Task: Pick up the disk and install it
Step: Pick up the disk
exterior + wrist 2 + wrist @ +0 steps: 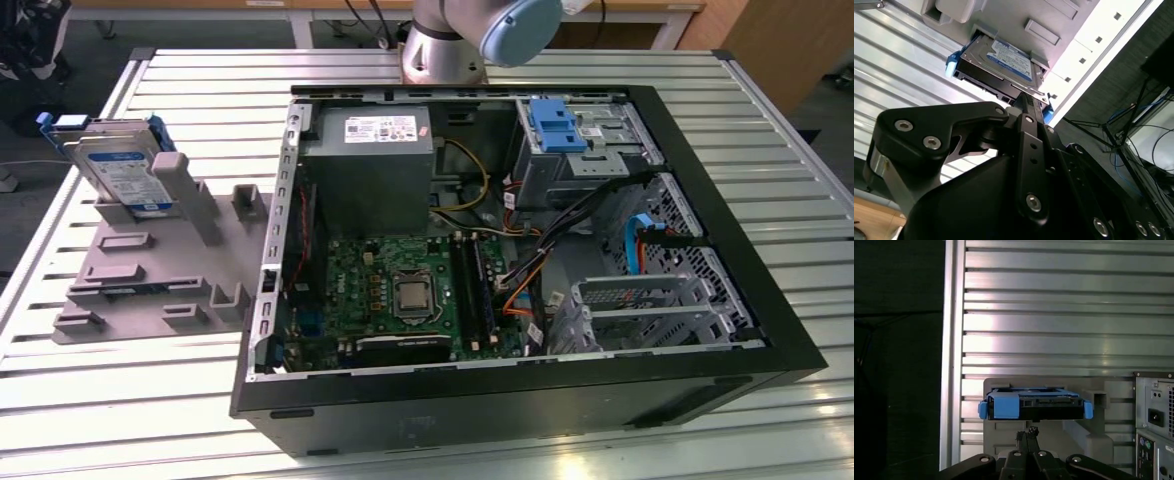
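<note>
1. Nearest, in both wrist views: the black gripper (1024, 102) (1027, 432), jaws clenched tip to tip with nothing between them, pointed toward the disk but apart from it, outside the computer case (801, 335).
2. Next out: the disk (123, 172) (1004, 62) (1049, 403), silver and blue-framed with a white-and-blue label, propped on its edge and leaning back, outside the case, off the case wall on the exterior view's left; not yet put into the case.
3. Under and around the disk: a grey stand (147, 275) (1089, 440), flat on the desk, just beside that same case wall.
4. Beneath both stand and case: the slatted metal desk (134, 400) (1054, 315).
5. Inside the open case, lying on its side: a green circuit board (400, 290) in the middle, a grey power box (367, 155) toward the far corner on the exterior view's left, an empty blue bracket (554, 125) in a bay at the far corner on the exterior view's right.
6. Farthest, just beyond the far case wall: the arm's base (454, 45).
</note>
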`<state>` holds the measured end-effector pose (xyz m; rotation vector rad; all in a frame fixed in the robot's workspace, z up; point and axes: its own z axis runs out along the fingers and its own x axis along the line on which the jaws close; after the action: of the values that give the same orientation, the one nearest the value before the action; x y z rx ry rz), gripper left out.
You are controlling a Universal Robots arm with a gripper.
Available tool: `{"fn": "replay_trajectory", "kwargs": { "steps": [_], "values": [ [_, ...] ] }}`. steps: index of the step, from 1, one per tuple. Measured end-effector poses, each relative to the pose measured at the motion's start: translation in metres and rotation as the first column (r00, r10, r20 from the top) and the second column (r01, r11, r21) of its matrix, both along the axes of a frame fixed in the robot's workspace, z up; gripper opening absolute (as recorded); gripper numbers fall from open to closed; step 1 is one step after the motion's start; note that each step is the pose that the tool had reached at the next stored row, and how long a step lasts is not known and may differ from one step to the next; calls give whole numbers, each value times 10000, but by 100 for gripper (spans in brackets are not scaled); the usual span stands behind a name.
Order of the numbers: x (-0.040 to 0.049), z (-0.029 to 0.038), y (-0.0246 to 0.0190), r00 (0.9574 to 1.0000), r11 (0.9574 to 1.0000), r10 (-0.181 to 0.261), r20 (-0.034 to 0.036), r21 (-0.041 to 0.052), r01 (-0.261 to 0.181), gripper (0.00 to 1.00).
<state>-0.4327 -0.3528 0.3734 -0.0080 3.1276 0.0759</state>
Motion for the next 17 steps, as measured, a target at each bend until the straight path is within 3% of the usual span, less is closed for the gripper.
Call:
{"fn": "replay_trajectory", "kwargs": {
  "steps": [4,8,11,15,17],
  "values": [
    [0,0,0,9992,9992,398,-1,0,-398,11],
    [0,0,0,9956,9956,935,0,0,-935,11],
    [0,-1,0,9896,9896,1437,0,0,-1437,11],
    [0,-1,0,9777,9777,2101,-1,-1,-2101,11],
    [0,-1,0,9760,9760,2177,-1,0,-2177,11]
  ]
}}
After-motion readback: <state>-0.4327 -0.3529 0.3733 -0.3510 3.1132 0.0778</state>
